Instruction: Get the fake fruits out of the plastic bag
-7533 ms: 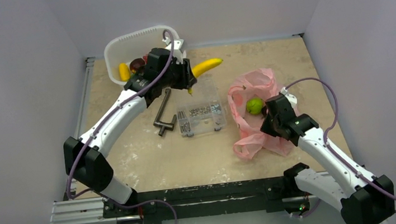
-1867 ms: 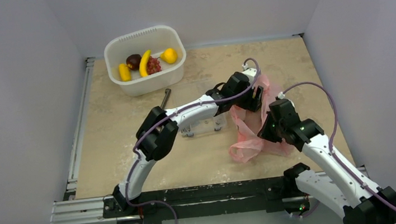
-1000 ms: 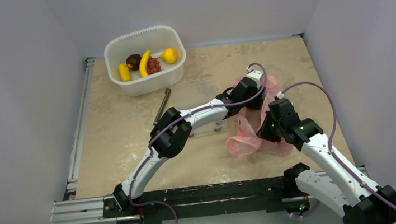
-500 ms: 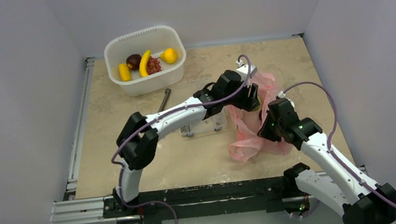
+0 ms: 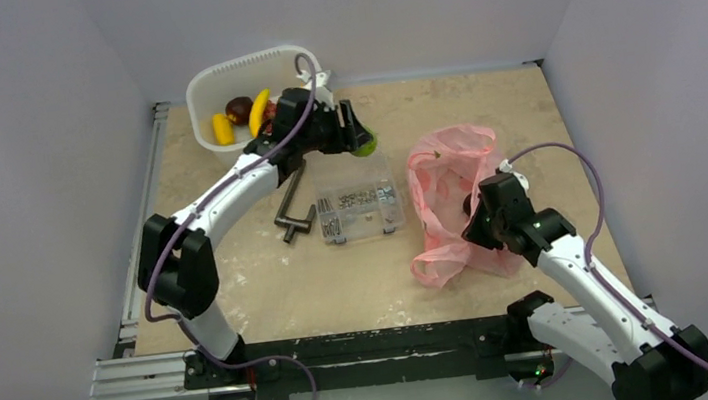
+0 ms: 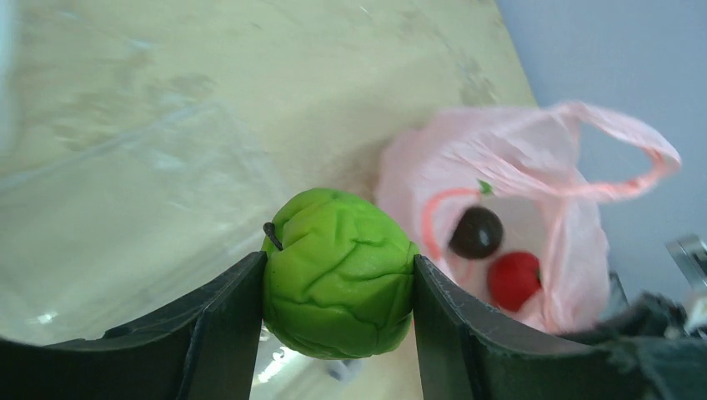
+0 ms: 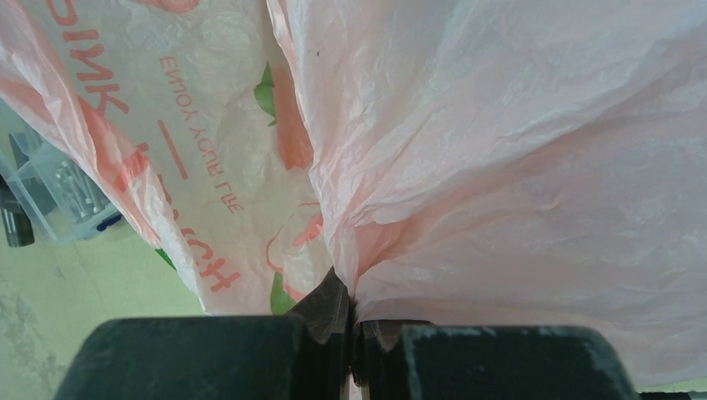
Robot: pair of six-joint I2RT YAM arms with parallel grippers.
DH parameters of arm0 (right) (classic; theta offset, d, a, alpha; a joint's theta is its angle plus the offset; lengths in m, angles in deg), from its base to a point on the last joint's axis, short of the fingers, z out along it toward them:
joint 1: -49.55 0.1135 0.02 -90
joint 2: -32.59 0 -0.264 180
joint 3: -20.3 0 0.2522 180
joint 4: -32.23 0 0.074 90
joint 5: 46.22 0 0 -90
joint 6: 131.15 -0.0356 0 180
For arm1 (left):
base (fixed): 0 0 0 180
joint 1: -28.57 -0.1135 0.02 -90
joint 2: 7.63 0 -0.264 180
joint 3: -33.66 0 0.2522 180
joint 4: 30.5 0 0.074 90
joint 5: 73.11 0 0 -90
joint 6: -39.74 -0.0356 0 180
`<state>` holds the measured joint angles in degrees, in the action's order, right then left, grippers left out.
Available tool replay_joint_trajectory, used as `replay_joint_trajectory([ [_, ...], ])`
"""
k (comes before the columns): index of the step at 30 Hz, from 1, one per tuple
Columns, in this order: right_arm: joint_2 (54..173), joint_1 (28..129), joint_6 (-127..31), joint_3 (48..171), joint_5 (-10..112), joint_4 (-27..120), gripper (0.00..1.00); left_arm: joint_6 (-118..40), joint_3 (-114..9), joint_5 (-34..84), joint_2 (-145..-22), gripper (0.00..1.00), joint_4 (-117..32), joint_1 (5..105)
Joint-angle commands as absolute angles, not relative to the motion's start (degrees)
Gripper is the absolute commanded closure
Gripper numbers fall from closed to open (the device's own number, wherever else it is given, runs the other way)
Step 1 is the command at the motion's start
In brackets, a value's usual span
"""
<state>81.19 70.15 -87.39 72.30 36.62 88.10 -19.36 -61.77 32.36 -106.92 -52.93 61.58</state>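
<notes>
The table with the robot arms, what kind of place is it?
Most likely a robot practice lab, not a home. Plain grey walls box in the table, the arms are bolted to a metal rail, and the left hand holds a green toy fruit while the right hand pinches a pink bag.

Left arm (image 5: 226, 190) and right arm (image 5: 579, 270) share one build: white rounded links, black blocky joints. A thin purple cable (image 5: 597, 194) runs along each. The jaws are dark matte plastic with flat inner faces and rough edges.
</notes>
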Motion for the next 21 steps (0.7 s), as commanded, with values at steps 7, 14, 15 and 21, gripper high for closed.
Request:
replay_joint_trajectory([
  [7,82.38,70.03,-87.28,74.92,34.34,87.37,1.00,-25.89,-69.17,15.73,-109.42,0.79,-45.17,48.88],
  [14,83.21,70.03,-87.28,75.69,33.82,87.94,1.00,-33.12,-83.45,5.60,-121.36,0.72,-50.27,47.61],
  [15,83.22,70.01,-87.27,75.83,33.65,88.14,1.00,-34.17,-85.20,4.32,-122.76,0.71,-51.06,47.58],
  [21,83.36,70.03,-87.38,75.64,33.38,88.21,1.00,-38.47,-90.78,-0.48,-130.19,0.69,-52.40,46.33],
])
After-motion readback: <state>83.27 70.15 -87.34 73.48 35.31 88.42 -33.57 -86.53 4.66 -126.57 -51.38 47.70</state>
